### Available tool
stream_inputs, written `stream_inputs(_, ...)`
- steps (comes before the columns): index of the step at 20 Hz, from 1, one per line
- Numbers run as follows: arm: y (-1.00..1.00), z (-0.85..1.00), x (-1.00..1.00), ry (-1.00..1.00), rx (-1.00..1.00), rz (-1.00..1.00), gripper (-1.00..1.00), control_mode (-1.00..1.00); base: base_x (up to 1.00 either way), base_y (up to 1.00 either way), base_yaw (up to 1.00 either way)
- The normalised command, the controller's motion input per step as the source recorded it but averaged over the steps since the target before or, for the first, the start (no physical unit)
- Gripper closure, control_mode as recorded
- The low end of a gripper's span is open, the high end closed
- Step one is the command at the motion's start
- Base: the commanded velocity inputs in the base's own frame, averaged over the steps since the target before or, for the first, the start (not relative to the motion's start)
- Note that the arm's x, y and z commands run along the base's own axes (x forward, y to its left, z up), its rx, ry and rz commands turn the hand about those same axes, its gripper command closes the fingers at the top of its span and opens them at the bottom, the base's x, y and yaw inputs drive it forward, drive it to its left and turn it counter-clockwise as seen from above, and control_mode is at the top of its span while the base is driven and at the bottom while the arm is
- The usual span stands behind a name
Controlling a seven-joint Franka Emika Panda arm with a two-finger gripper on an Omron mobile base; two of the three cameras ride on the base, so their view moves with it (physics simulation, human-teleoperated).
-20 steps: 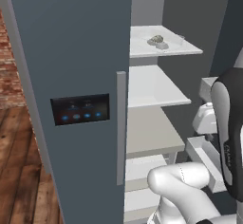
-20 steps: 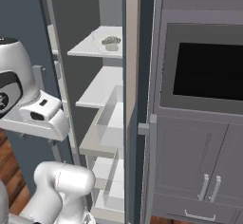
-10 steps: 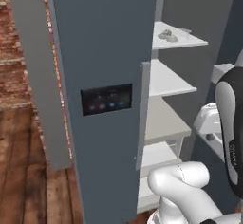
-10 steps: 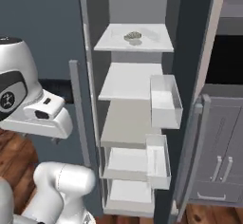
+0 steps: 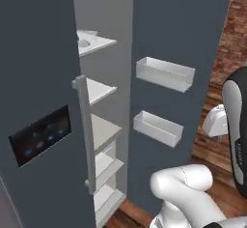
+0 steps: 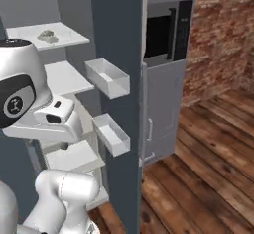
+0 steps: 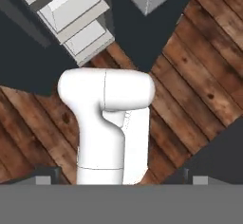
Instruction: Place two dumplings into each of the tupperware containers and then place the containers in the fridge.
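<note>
The fridge [image 5: 38, 77] stands in front of me, tall and dark grey-blue, with one door swung open [image 6: 116, 29] and white shelves [image 6: 64, 77] inside. The closed door carries a long handle [image 5: 84, 130] and a black panel with blue lights [image 5: 41, 135]. A clear tupperware container with dumplings lies on the top shelf. My gripper [image 7: 121, 179] is open and empty, pointing down at the wooden floor in front of the fridge. No other dumplings or tupperware containers are in view.
Two white bins [image 5: 164, 72] [image 5: 157, 128] hang on the inside of the open door. A dark built-in oven [image 6: 161, 34] sits above a grey cabinet [image 6: 161, 109] to the right. A brick wall [image 6: 223, 34] and wood floor [image 6: 208, 148] lie further right.
The whole picture has swung: the base has moved, so the fridge now shows from the side of its open door. The brick wall and floor have come into sight. The gripper stays open.
</note>
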Motion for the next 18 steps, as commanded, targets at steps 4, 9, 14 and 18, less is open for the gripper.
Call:
stream_inputs(4,0.0,0.0,0.0,0.0,0.0,0.0,-1.0,1.0,-0.01,0.0,-1.0)
stream_inputs(9,0.0,0.0,0.0,0.0,0.0,0.0,-1.0,1.0,-0.02,0.0,-1.0)
stream_inputs(14,0.0,0.0,0.0,0.0,0.0,0.0,-1.0,1.0,0.18,-0.09,-0.61)
stream_inputs(18,0.0,0.0,0.0,0.0,0.0,0.0,-1.0,1.0,0.88,-0.48,-0.08)
